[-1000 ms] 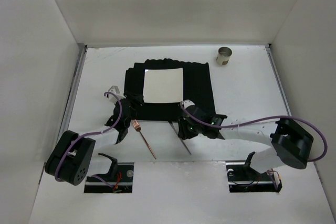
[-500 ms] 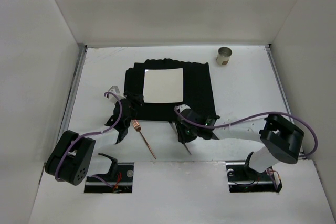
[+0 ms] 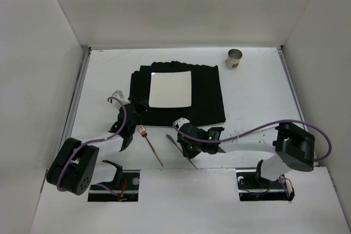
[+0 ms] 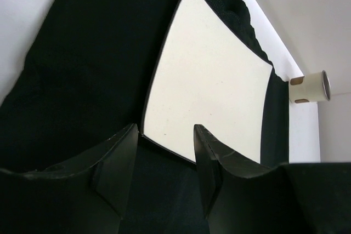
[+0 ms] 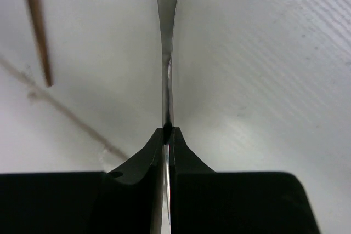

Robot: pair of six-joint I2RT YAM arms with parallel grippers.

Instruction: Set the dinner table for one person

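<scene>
The white dinner table (image 3: 258, 97) carries a black cloth mat (image 3: 208, 97) with a square white plate (image 3: 171, 90) on it. My right gripper (image 3: 184, 146) is shut on a thin silver utensil (image 3: 193, 164) just in front of the mat's near edge. In the right wrist view the utensil (image 5: 167, 36) runs straight out from the closed gripper (image 5: 167, 131), low over the table. My left gripper (image 3: 136, 109) is open and empty at the mat's near left corner. In the left wrist view that gripper (image 4: 164, 131) frames the plate's (image 4: 214, 91) near edge.
A copper-coloured utensil (image 3: 153, 148) lies on the table between the two grippers, and also shows in the right wrist view (image 5: 35, 26). A small metal cup (image 3: 235, 58) stands at the far right of the table and shows in the left wrist view (image 4: 310, 87). Metal rails line both side edges.
My right gripper has moved left and a little toward the near edge, carrying the silver utensil with it. The left arm and the copper utensil have stayed put.
</scene>
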